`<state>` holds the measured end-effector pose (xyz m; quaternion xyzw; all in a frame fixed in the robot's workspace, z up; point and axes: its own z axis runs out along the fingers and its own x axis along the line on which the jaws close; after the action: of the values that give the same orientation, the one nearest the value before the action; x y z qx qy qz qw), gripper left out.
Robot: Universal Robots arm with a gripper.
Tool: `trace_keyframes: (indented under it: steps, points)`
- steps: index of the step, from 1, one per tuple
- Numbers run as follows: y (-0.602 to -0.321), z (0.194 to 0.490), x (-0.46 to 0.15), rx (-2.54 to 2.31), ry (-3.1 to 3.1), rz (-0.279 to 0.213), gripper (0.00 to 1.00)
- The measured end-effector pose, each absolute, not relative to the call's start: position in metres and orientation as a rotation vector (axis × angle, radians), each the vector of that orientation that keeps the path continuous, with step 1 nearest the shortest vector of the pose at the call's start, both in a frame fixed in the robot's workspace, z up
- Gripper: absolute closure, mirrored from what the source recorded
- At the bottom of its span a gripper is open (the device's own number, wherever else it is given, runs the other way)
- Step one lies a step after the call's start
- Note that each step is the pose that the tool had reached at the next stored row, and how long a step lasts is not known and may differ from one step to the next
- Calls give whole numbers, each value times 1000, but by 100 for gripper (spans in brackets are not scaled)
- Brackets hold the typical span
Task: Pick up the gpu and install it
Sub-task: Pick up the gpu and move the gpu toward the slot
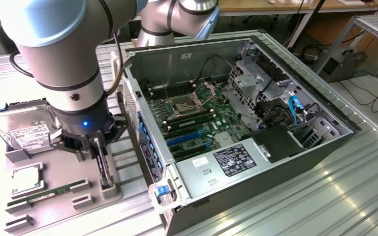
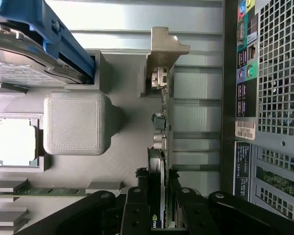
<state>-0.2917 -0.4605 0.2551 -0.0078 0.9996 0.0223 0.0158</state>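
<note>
Exterior view first: the arm is down over the grey fixture tray (image 1: 61, 167) on the worktop (image 1: 346, 196), and the gripper (image 1: 98, 156) sits right on top of the gpu (image 1: 104, 174). The card stands on its long edge in a slotted holder, so its two flat faces are open to a pinch from above. The tray carries more parts, each in its own pocket: the hard drive (image 1: 25, 130) leaning at the back, the processor (image 1: 26, 178) lying flat, and the memory stick (image 1: 47, 194) on edge near the front. Just beside the tray, the computer case (image 1: 175, 64) lies on its side with the panel off. The motherboard (image 1: 196, 115) faces up and its blue slots (image 1: 185, 137) are bare, so nothing is installed yet. Now the wrist view: the fingers (image 2: 137, 208) press against either face of the gpu (image 2: 165, 142), pinching it with no gap showing. The card's far end is seated in the grey end post (image 2: 161, 49), so it looks gripped but not lifted out.
</note>
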Motion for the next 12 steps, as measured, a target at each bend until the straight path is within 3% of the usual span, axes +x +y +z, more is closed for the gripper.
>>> trace_keyframes:
  steps: [12]
  points:
    - [-463, 303, -287, -35, 3112, 69, 74]
